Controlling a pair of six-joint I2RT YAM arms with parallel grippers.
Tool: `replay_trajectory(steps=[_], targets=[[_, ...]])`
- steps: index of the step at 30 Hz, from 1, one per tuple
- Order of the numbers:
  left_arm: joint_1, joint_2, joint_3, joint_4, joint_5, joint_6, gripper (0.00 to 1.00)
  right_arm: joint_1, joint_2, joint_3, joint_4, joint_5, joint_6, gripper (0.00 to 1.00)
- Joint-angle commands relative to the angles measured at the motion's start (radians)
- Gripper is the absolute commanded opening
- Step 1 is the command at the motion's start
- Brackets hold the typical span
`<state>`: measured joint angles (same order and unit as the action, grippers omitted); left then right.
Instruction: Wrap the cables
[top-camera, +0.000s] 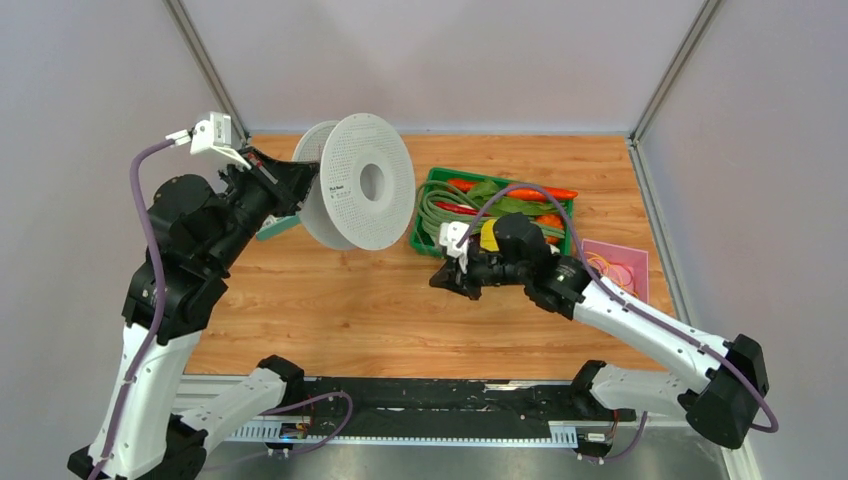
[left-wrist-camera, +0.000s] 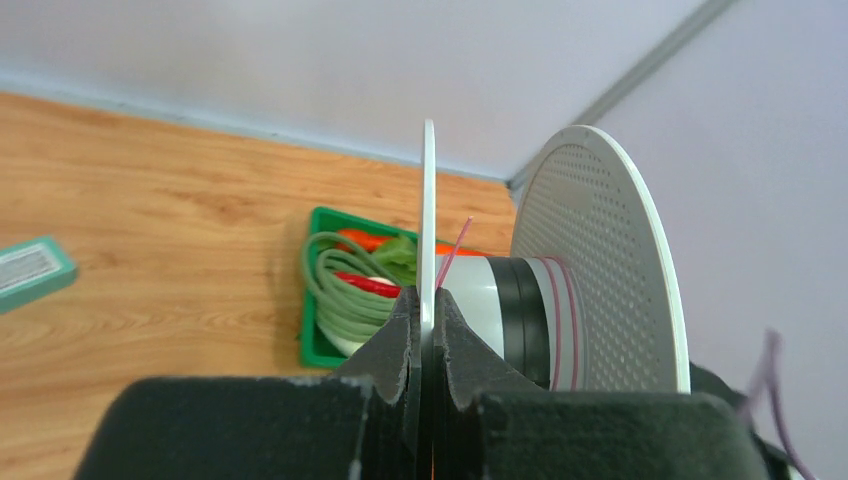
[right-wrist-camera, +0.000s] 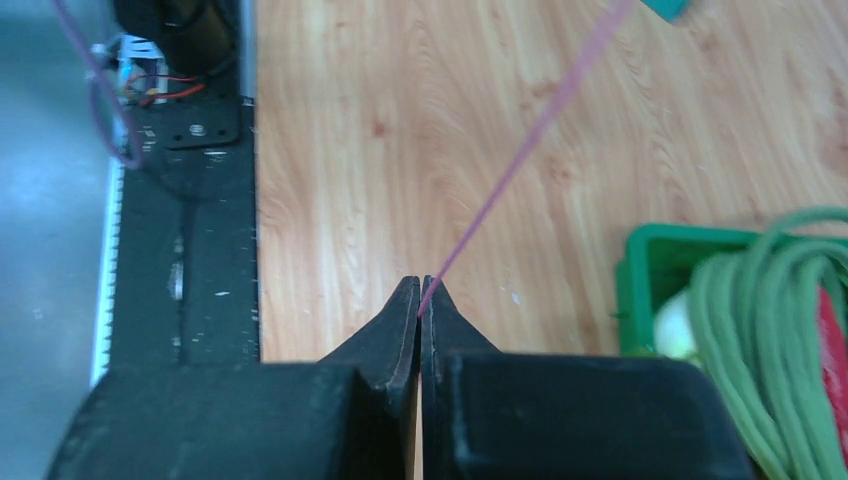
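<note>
Gripping the spool (left-wrist-camera: 600, 260) in the left gripper (left-wrist-camera: 428, 300), closed tight on the edge of the near disc, in the air. Just past those tips, a few pink turns on the core. Pinching the thin pink cable (right-wrist-camera: 520, 160) in the fully closed right gripper (right-wrist-camera: 420, 290), taut and slanting away from the tips. To the right of that gripper, a green tray (right-wrist-camera: 640, 270).

Plain pale grey walls (top-camera: 440, 60) enclose the light wooden table (top-camera: 340, 310).

Small dark print (top-camera: 335, 188) on spool (top-camera: 380, 215) flange: illegible. No other text readable.
</note>
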<state>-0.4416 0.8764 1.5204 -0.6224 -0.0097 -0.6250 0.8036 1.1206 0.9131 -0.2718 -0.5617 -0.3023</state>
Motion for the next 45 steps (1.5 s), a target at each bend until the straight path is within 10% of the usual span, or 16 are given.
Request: replay_trajectory(steps=[1,8,17,30,45], targets=[[0.011,0.024,0.044,-0.008,-0.255,-0.088,0.0,0.165,-0.033,0.046,0.003,0.118,-0.009,0.0],[0.001,0.091,0.0,-0.082,-0.305,-0.121,0.0,0.367,0.022,0.225,-0.11,0.267,-0.185,0.0],[-0.195,0.052,-0.195,-0.065,-0.461,0.198,0.0,0.401,0.175,0.55,-0.202,0.601,-0.495,0.0],[-0.269,0.029,-0.318,-0.099,-0.177,0.177,0.0,0.373,0.261,0.598,0.207,0.77,-0.672,0.0],[-0.273,-0.115,-0.414,-0.119,0.132,0.537,0.0,0.085,0.177,0.55,-0.105,0.579,-0.693,0.0]])
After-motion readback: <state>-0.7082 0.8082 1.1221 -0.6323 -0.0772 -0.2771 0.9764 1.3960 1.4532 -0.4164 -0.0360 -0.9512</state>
